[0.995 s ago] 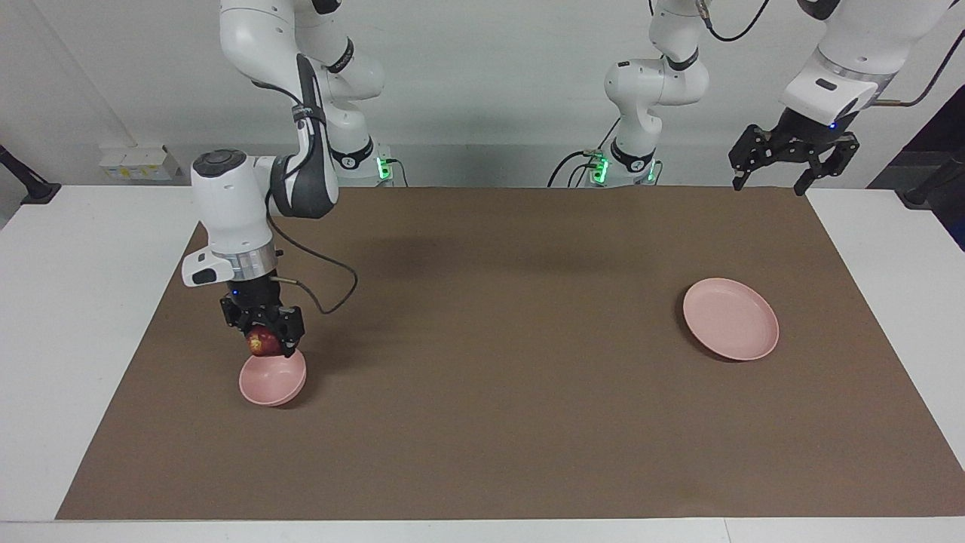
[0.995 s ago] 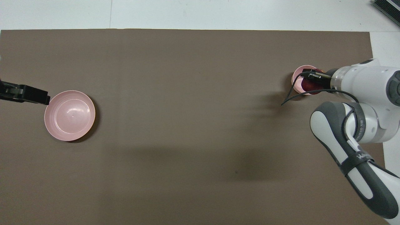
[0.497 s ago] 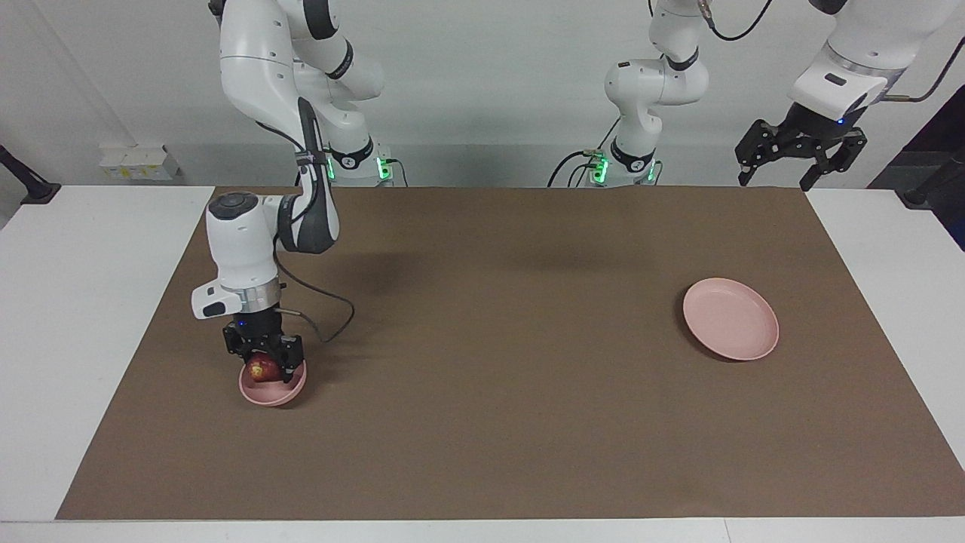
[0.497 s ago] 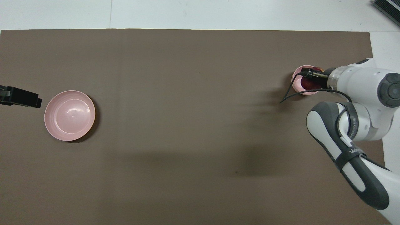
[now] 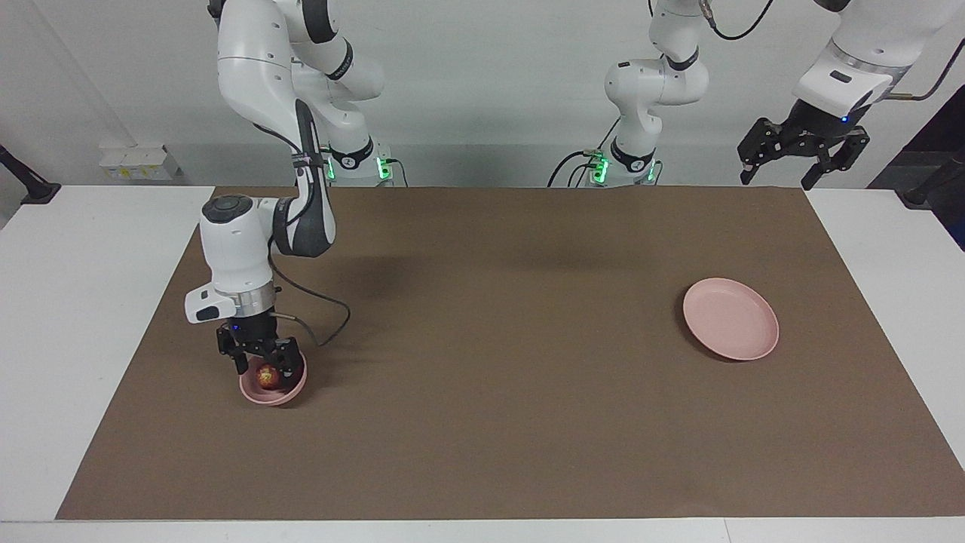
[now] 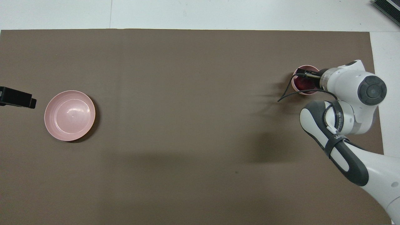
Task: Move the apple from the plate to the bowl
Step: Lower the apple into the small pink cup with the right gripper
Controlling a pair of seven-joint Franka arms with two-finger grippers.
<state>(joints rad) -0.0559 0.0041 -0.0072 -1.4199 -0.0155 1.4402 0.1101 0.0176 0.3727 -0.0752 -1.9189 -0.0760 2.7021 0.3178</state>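
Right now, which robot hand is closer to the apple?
The right gripper. It is open, down at the bowl around the apple. The left gripper waits in the air past the plate, at the left arm's end.

The setting is a robotics laboratory. Two white industrial arms are mounted at the rear edge of a white worktop, with green status lights lit at their bases and cables routed along the plain white wall. A brown mat covers the working area. A power strip sits at the wall. No household furnishings are visible.
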